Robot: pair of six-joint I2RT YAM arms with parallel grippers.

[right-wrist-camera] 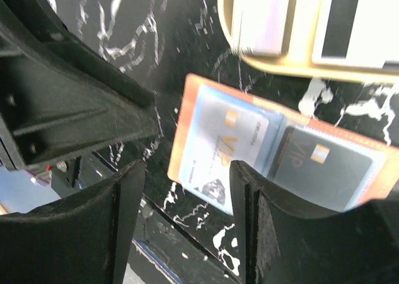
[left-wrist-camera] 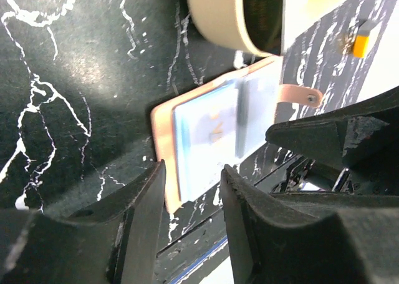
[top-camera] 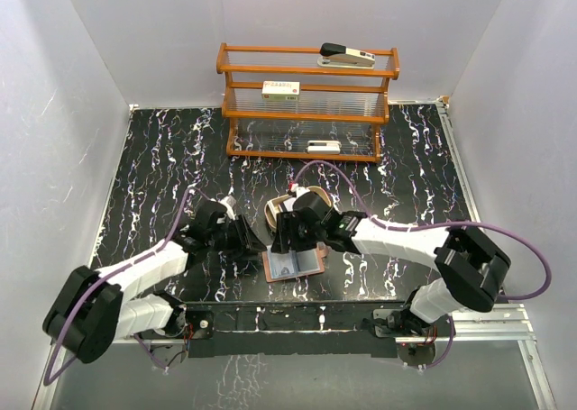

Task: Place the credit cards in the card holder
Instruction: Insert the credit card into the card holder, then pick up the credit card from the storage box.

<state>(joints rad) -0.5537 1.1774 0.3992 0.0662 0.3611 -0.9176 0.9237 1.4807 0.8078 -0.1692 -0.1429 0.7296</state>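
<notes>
Two credit cards (right-wrist-camera: 224, 150), one white and one dark, sit inside the open card holder (right-wrist-camera: 179, 131) at the near middle of the table (top-camera: 162, 158). More wait in the tray (right-wrist-camera: 274, 62) on its far side. The left gripper (left-wrist-camera: 192, 178) and right gripper (right-wrist-camera: 187, 171) hang over it, jaws apart, holding nothing.

There are 2 arms with 2 grippers, the left gripper (left-wrist-camera: 193, 171) and the right gripper (right-wrist-camera: 187, 168). Under the right gripper's fingertips lies 1 card holder (right-wrist-camera: 177, 140) with 2 cards in its pockets, 1 light VIP card (right-wrist-camera: 224, 150) and 1 dark VIP card (right-wrist-camera: 321, 168); just beyond them sits 1 tan tray (right-wrist-camera: 293, 62) showing 2 more, 1 blurred whitish card (right-wrist-camera: 262, 15) and 1 white card with a dark stripe (right-wrist-camera: 374, 22). Well beyond both grippers stands 1 wooden rack (top-camera: 306, 69) of 3 shelves bearing 3 things: 1 stapler (top-camera: 347, 56), 1 labelled white box (top-camera: 280, 89) and 1 small white-and-black item (top-camera: 323, 146).
</notes>
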